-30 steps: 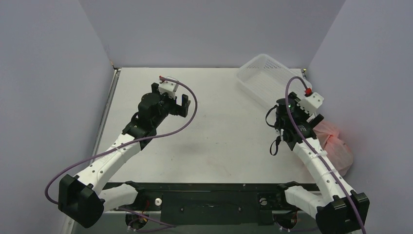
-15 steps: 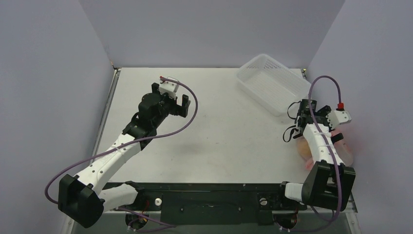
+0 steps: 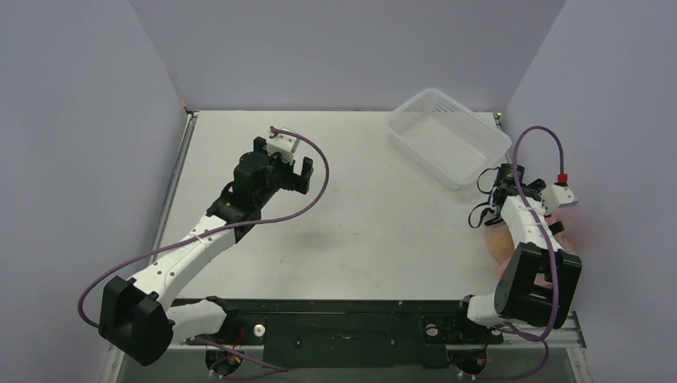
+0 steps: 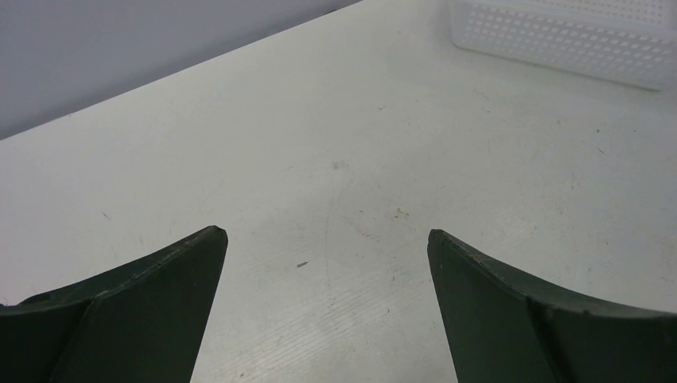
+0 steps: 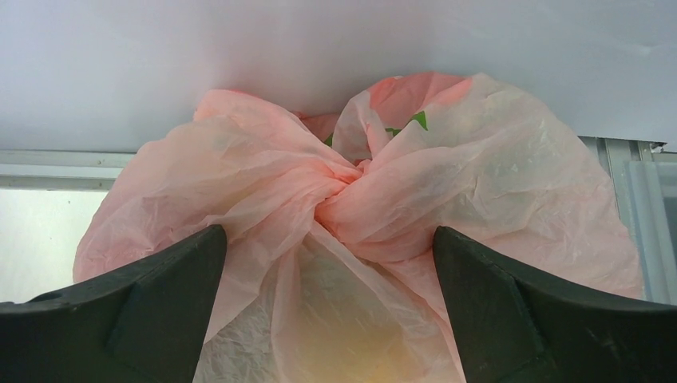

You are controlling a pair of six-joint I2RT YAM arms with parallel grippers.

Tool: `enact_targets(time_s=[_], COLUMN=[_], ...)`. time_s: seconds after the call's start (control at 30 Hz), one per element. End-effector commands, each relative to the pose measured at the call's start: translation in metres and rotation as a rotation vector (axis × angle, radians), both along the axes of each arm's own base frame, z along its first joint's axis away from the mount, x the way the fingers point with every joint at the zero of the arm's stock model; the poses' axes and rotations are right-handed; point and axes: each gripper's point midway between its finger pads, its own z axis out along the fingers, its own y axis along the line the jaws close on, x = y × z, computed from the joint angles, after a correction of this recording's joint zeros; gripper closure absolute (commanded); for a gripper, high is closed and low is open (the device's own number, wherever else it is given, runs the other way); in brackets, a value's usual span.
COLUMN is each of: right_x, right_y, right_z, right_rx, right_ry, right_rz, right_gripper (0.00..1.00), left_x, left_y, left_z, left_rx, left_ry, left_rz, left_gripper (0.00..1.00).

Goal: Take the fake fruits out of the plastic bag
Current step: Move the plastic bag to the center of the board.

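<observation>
The pink plastic bag (image 5: 359, 191) fills the right wrist view, its handles twisted into a knot in the middle. A yellowish fruit (image 5: 383, 343) shows dimly through the film; the other fruits are hidden. In the top view the bag (image 3: 499, 242) lies at the table's right edge, mostly behind the right arm. My right gripper (image 5: 329, 263) is open, its fingers either side of the bag just below the knot. My left gripper (image 4: 327, 239) is open and empty above bare table; in the top view the left gripper (image 3: 293, 171) is left of centre.
A white perforated basket (image 3: 447, 136) stands at the back right, and its wall (image 4: 575, 40) shows in the left wrist view. Grey walls close in the table on three sides; the right wall is right behind the bag.
My right arm has swung from near the basket out to the right edge and now faces the bag. My left gripper has shifted slightly.
</observation>
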Motion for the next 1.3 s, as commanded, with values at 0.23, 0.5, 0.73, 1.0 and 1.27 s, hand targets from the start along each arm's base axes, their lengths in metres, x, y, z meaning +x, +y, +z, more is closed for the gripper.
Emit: enact_targets(time_s=[0.23,0.5,0.73,1.0,1.27], right_x=[0.005,0.015,0.028,0.035,0.064], right_y=[-0.008,-0.002,0.019,0.052,0.182], right_z=[-0.01,-0.005,0.018,0.008,-0.027], right_rx=[-0.031,-0.06,-0.178,-0.119,0.108], right_ry=[0.071,0.124,0.151,0.113,-0.004], right_rz=[-0.037,-0.014,0.044,0.166,0.711], right_gripper=[0.19,0.97,1.0,1.0,1.0], left_x=[0.002,0.002,0.001,0.002,-0.005], left_y=[0.0,-0.001,-0.001,-0.001,-0.025], left_z=[0.021,0.023,0.024,0.022,0.014], left_rx=[-0.016,-0.018,-0.016,-0.008,-0.025], left_ry=[-0.06,-0.065,-0.069,-0.065,-0.021], left_rz=[0.004,0.002,-0.004,-0.006,-0.135], left_gripper=[0.03,0.03,0.03,0.03,0.03])
